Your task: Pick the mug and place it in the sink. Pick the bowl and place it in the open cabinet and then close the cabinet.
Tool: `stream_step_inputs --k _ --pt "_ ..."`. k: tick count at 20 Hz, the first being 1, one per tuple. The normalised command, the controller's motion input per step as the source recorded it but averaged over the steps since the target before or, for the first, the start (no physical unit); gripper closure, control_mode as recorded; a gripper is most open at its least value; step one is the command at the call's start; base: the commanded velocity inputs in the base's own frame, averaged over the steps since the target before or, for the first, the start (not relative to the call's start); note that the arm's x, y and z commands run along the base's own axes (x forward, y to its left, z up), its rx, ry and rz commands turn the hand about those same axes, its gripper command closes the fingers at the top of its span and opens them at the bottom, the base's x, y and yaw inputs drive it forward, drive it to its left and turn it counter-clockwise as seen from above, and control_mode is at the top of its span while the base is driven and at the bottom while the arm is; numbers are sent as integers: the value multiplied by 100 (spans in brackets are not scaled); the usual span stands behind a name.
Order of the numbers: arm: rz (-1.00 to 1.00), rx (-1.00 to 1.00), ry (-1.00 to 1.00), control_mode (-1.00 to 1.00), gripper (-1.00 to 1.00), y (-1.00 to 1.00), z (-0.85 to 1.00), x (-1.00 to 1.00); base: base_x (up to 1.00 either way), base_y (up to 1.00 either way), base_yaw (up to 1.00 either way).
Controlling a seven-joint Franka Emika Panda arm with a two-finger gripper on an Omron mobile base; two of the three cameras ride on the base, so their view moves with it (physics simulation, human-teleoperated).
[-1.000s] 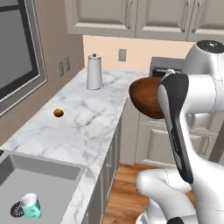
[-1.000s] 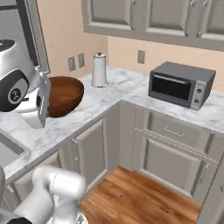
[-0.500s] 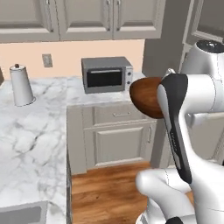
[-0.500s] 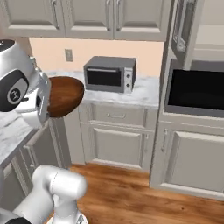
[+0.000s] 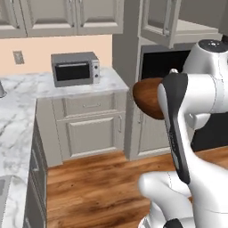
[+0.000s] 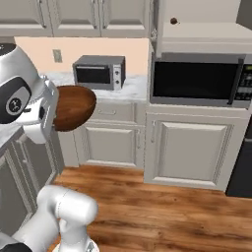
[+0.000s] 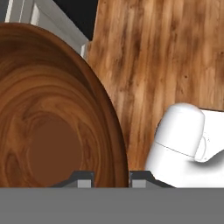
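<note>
The dark reddish-brown wooden bowl hangs tilted on its side in front of the arm, above the wooden floor. My gripper is shut on the bowl's rim, one finger inside and one outside the bowl. The beige upper cabinet stands open at the upper right, over the black built-in microwave; its door swings outward. A small dark round thing sits inside it. The bowl is well below and left of the cabinet's opening. The mug is out of view, and only the sink's edge shows.
A grey countertop oven stands on the white marble counter in the corner. Beige lower cabinets line the wall under the built-in microwave. Wooden floor lies between me and the cabinets.
The whole picture has swung right as the base turned: most of the sink and counter has left the views, and the open cabinet and built-in microwave have come in. The bowl stays in the gripper.
</note>
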Motion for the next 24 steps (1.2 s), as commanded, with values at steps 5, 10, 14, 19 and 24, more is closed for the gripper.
stream_step_inputs --k 5,10,14,19,24 --pt "0 0 0 100 100 0 0 0 -12 -100 8" --pt "0 0 0 100 100 0 0 0 12 -100 7" --pt "0 0 0 100 100 0 0 0 45 -98 6" --pt "0 0 0 100 100 0 0 0 96 -42 0" --pt "0 0 0 100 100 0 0 0 81 -48 0"
